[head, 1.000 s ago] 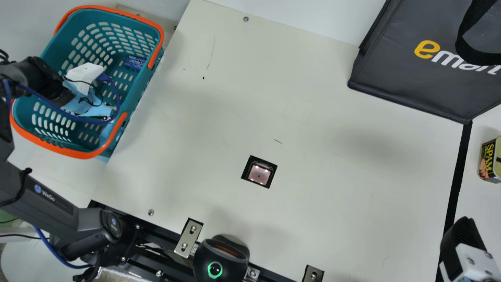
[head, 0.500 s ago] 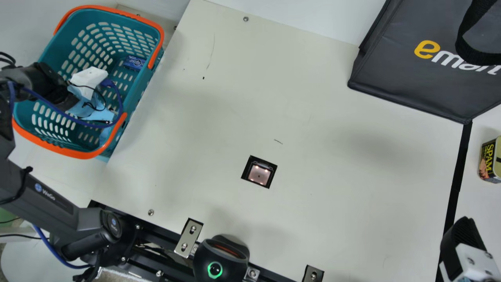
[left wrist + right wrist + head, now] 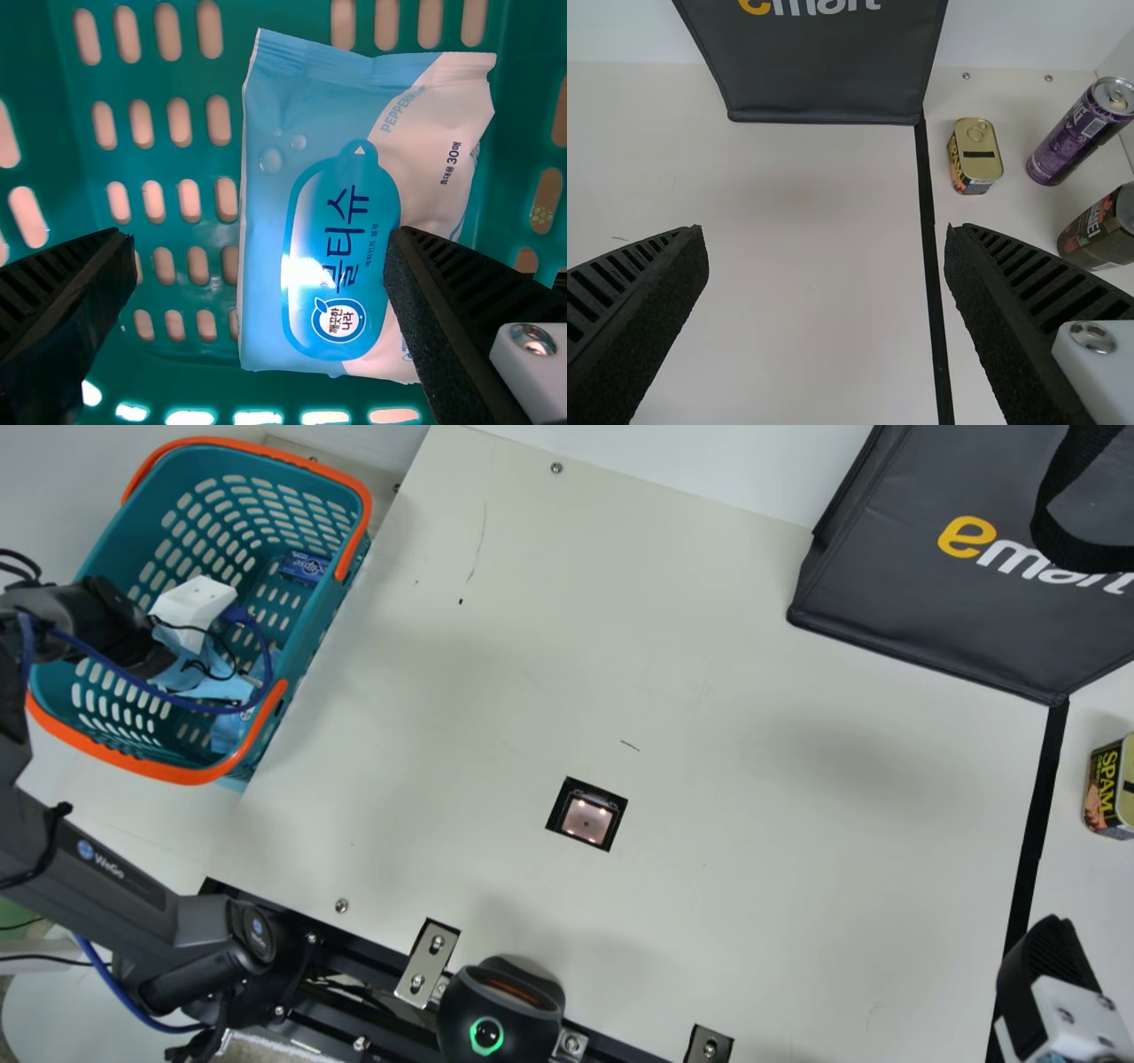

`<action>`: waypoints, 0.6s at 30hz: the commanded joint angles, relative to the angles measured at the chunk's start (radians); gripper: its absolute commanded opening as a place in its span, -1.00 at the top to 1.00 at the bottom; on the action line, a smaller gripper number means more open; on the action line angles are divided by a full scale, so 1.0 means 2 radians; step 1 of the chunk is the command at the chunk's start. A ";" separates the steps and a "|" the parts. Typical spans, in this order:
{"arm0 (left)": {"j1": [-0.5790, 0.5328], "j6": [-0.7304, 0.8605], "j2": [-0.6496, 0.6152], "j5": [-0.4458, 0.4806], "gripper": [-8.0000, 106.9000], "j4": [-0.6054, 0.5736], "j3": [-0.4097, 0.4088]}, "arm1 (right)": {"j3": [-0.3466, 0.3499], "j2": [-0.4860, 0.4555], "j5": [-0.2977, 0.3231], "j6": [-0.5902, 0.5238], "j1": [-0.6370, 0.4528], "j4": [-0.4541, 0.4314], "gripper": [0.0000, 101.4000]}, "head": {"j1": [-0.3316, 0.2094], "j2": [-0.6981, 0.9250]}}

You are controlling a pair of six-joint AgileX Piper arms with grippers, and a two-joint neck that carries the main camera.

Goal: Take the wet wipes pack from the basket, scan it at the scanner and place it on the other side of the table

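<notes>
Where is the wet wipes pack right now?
The pack lies in the teal basket at the main view's left; in the left wrist view, one finger of the open left tool overlaps it, the other stands clear.

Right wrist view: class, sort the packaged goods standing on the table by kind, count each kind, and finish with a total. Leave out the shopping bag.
Flat-topped pull-tab tin: 1
Tall purple drink can: 1
Dark brown round container, can or jar, can't tell which: 1
Total: 3
</notes>
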 commanded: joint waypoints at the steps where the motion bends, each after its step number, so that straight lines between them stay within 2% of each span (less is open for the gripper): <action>1: 0.001 0.009 -0.004 0.006 -0.71 -0.010 0.001 | 0.000 0.000 0.000 0.000 0.000 0.000 -0.87 | -0.014 0.001; 9: 0.006 0.062 -0.033 0.058 -0.71 -0.068 -0.001 | 0.000 0.000 0.000 0.000 0.000 0.000 -0.87 | -0.014 0.001; 18: 0.007 0.078 -0.033 0.080 -0.71 -0.083 -0.004 | 0.000 0.000 0.000 0.000 0.000 0.000 -0.87 | -0.014 0.001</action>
